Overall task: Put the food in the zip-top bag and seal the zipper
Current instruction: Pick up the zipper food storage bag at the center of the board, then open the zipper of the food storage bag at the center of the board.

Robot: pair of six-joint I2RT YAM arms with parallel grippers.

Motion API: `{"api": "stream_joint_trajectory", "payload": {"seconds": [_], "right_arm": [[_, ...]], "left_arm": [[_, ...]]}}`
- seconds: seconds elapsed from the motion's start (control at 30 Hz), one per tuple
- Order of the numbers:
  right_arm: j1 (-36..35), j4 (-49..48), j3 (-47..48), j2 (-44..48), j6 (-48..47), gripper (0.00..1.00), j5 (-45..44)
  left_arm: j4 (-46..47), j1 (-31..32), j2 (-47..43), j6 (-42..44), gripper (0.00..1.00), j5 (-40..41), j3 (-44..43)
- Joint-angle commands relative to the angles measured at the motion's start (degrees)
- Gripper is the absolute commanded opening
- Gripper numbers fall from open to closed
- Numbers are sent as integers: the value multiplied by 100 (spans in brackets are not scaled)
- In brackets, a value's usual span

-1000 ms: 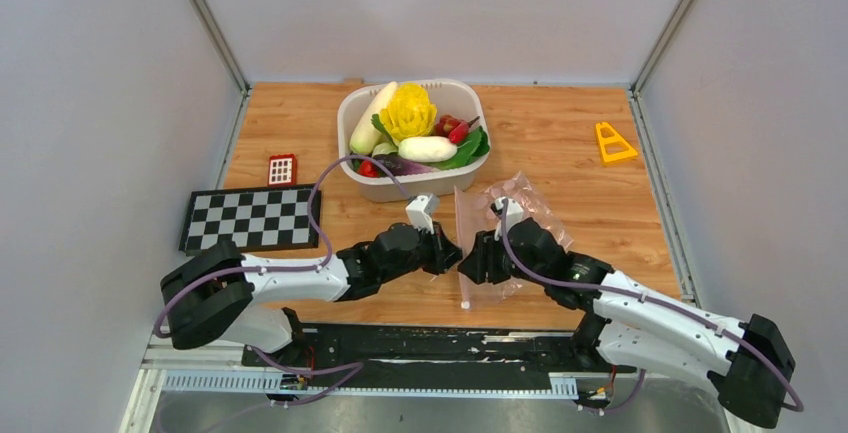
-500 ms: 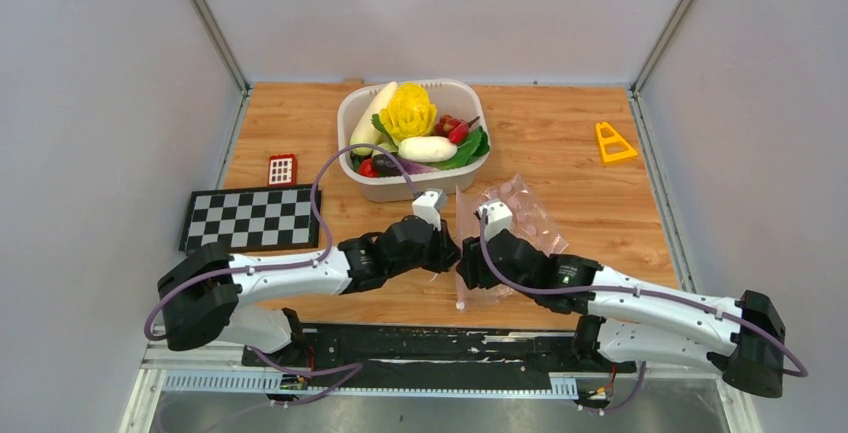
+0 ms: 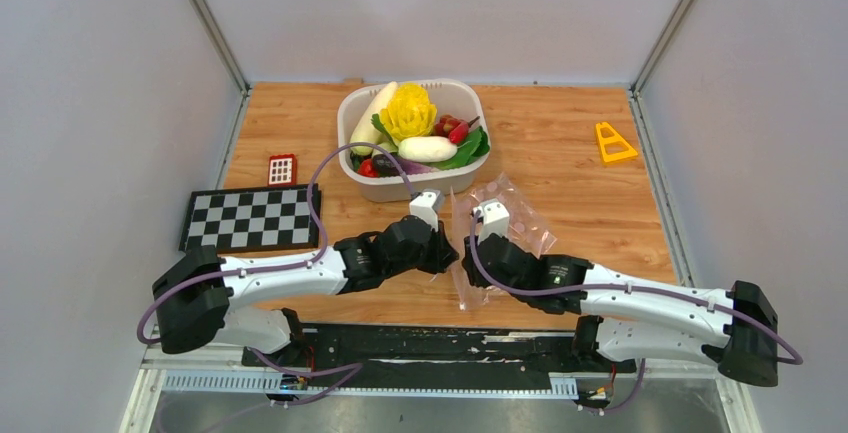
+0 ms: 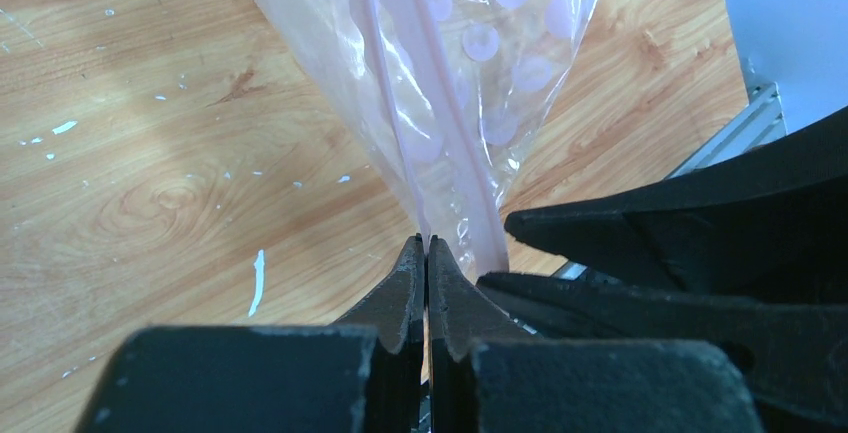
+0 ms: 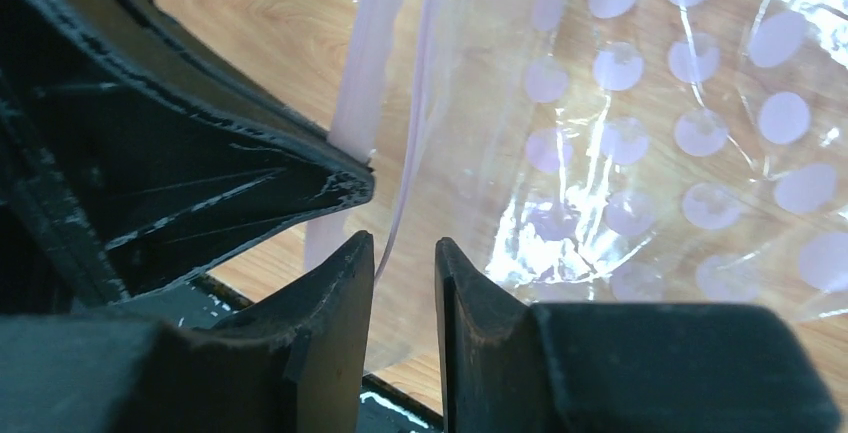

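Note:
The zip-top bag (image 3: 508, 215), clear with pale pink spots, is held up over the table in front of the white tub (image 3: 400, 185). My left gripper (image 3: 452, 255) is shut on one pink zipper (image 4: 396, 113) strip at the bag's left edge. In the left wrist view the left gripper (image 4: 427, 243) pinches it at the fingertips. My right gripper (image 3: 468, 265) sits right beside it. In the right wrist view the right gripper (image 5: 405, 249) is narrowly open, with the other thin strip (image 5: 415, 143) of the bag (image 5: 640, 123) running into the gap. The food stays in the tub: white radish (image 3: 370, 118), yellow cabbage (image 3: 407, 113), green leaves (image 3: 468, 149), red piece (image 3: 460, 133).
A black-and-white checkerboard (image 3: 250, 216) lies at the left, with a small red block (image 3: 282, 169) behind it. A yellow triangular piece (image 3: 613, 143) lies at the far right. Grey walls enclose the table on three sides.
My right gripper has barely moved and is still beside the left gripper. The bag has shifted slightly. The left gripper has barely moved.

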State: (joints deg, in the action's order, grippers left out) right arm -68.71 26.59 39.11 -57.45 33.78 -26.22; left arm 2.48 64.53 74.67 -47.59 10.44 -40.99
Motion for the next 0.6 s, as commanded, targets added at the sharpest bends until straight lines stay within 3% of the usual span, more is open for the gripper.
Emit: {"api": "stream_joint_trajectory", "payload": {"seconds": [0.0, 0.3, 0.57], "right_arm": [[-29, 210, 199, -67, 266, 29, -545], [-16, 21, 236, -115, 259, 27, -927], [168, -1056, -13, -91, -3, 23, -175]], "left_arm": [[-8, 51, -199, 64, 0, 125, -251], [-20, 84, -183, 92, 0, -50, -315], [47, 107, -260, 118, 0, -64, -260]]}}
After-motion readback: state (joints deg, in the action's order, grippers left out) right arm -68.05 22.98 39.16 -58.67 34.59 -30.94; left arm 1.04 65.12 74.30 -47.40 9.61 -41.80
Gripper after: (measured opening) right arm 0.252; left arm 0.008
